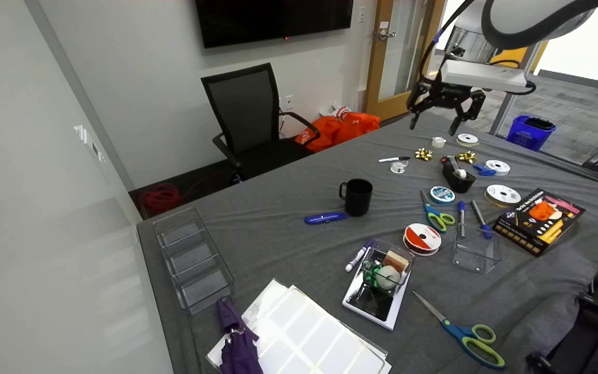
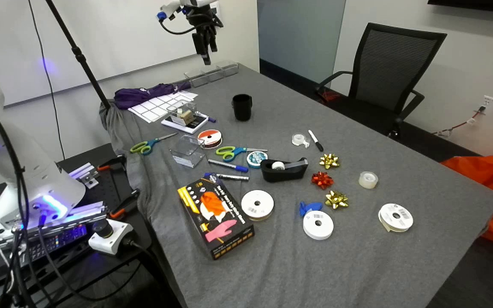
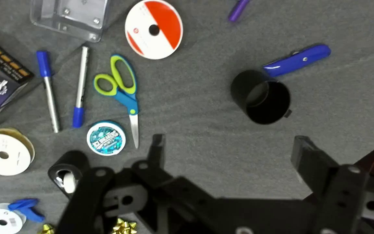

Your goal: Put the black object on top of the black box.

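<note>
desk [image 2: 357, 265]: grey-draped | black box [image 2: 214, 214]: lying flat on desk, printed face up | pincer [image 3: 230, 138]: raised above desk, released, fingers spread wide | black tape dispenser [image 2: 284, 174]: upright on desk, apart from black box, just beside round mint tin [image 2: 256, 159]

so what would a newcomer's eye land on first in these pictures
Probably the black box, its face bright with orange, yellow and pink, on the table beside a white-faced spool. Next, perhaps, the open gripper hanging above the table, or the orange bundle beyond its edge.
</note>
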